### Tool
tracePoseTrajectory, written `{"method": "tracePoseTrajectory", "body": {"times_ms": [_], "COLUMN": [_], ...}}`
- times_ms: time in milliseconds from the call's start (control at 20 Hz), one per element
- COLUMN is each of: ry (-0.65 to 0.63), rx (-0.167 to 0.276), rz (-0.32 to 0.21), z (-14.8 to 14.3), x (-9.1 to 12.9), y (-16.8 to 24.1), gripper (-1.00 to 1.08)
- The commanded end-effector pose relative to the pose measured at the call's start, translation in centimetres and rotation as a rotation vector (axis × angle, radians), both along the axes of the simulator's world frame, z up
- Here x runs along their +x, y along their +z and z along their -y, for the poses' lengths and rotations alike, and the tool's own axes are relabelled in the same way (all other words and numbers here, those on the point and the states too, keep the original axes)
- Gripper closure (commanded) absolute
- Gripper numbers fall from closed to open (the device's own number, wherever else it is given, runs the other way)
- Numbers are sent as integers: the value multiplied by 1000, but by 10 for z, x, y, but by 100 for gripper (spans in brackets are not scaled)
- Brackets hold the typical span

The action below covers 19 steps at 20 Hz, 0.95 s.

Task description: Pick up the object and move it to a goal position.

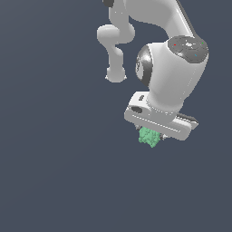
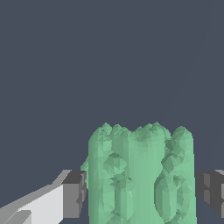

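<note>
In the wrist view, going left to right, a dark finger pad (image 2: 73,194) touches the left flank of the mint-green ridged object (image 2: 140,175), and the other pad (image 2: 212,192) sits just beside its right flank with a thin gap showing. The tool (image 1: 152,136) is partly closed around the object and appears to hold it. In the exterior view the object hangs directly beneath the tool, right of centre, its ridges running along the fingers; no goal marker shows, so I cannot tell which way the carry must go.
</note>
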<state>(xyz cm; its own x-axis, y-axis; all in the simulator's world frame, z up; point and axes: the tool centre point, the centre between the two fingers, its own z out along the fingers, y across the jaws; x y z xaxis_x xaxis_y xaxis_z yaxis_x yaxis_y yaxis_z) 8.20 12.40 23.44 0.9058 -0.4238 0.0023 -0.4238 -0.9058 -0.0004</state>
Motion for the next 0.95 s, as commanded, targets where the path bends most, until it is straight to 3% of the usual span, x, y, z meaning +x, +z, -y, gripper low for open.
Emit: {"method": "tracePoseTrajectory", "body": {"times_ms": [0, 400, 900], "ry": [-1, -1, 0], "rx": [0, 0, 1], "rz": [-1, -2, -2], "z": [-12, -33, -41], "x": [6, 19, 25], "y": [13, 37, 44], "gripper": [108, 108, 108]}}
